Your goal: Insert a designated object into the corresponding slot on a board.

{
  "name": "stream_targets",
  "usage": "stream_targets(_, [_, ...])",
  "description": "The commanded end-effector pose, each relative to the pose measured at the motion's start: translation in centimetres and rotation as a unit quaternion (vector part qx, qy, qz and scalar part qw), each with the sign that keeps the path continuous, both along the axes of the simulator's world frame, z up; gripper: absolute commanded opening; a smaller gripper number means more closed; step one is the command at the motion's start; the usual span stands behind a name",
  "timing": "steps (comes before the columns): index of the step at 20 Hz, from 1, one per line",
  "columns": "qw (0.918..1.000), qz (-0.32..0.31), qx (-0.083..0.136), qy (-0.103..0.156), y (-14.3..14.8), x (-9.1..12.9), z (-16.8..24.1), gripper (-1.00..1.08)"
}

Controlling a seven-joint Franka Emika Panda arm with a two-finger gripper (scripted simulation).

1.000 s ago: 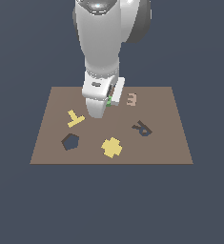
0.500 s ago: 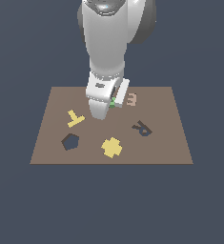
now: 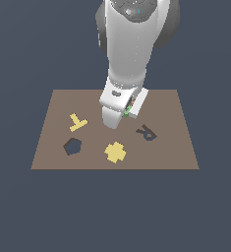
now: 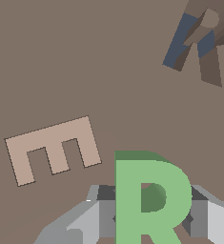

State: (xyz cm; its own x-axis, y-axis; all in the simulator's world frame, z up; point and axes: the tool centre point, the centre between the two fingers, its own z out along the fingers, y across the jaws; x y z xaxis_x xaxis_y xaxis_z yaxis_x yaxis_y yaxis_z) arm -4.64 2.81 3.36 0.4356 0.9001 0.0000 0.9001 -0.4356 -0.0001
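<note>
Nearest on the board (image 3: 48, 147) lie a pentagonal hole (image 3: 72, 146) and a yellow cross (image 3: 116, 152). Farther back, the gripper (image 4: 151, 224) carries the green R block (image 4: 149, 198), jaws clamped on it; next it must travel right and align over the R slot (image 3: 147, 132).

R block (image 4: 149, 200) between end effector (image 4: 149, 217) fingers, above board (image 3: 48, 147); R slot (image 3: 147, 132) toward exterior view's right.
</note>
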Motion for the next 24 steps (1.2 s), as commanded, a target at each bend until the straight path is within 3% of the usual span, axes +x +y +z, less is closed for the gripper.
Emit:
stream_targets(1, [0.9996,-0.027,0.000,0.000,1.3,0.9,0.1,-1.00])
stream_targets(12, [0.9898,-0.143,0.000,0.000,6.0,5.7,0.5,-1.00])
stream_targets(24, [0.9809,-0.194,0.000,0.000,7.5,8.3,0.7,-1.00])
